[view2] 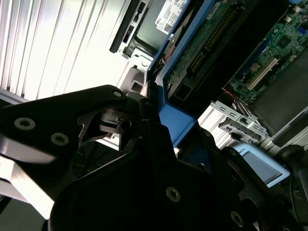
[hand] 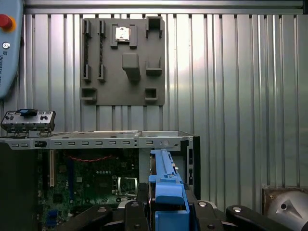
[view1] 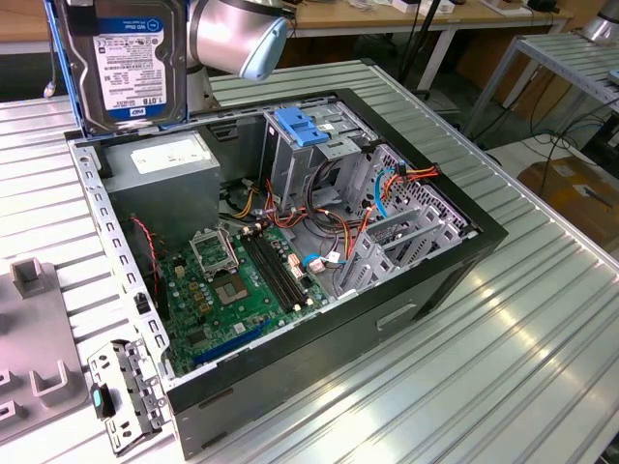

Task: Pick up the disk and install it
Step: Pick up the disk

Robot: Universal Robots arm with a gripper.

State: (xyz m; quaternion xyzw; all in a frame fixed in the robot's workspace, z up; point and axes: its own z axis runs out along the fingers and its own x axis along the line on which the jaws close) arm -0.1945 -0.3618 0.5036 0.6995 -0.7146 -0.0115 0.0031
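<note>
The disk [view1: 121, 58], a silver hard drive with a white, blue and black label, hangs upright above the back corner of the open computer case, at the exterior view's upper left. Its blue side rail [hand: 166, 185] runs between my black gripper [hand: 166, 207] fingers in the first wrist view. In the second wrist view the gripper [view2: 155, 108] is shut on the same blue rail [view2: 175, 120], with the disk's edge and connector side [view2: 127, 29] above it. The arm's grey wrist [view1: 242, 34] sits beside the disk.
The open case [view1: 474, 237] lies on the ribbed metal table, showing the green motherboard [view1: 232, 280], a grey power-supply box [view1: 164, 159] and a metal cage with a blue latch [view1: 300, 126]. A grey fixture plate [hand: 122, 60] and a loose metal bracket [view1: 126, 387] lie beside the case.
</note>
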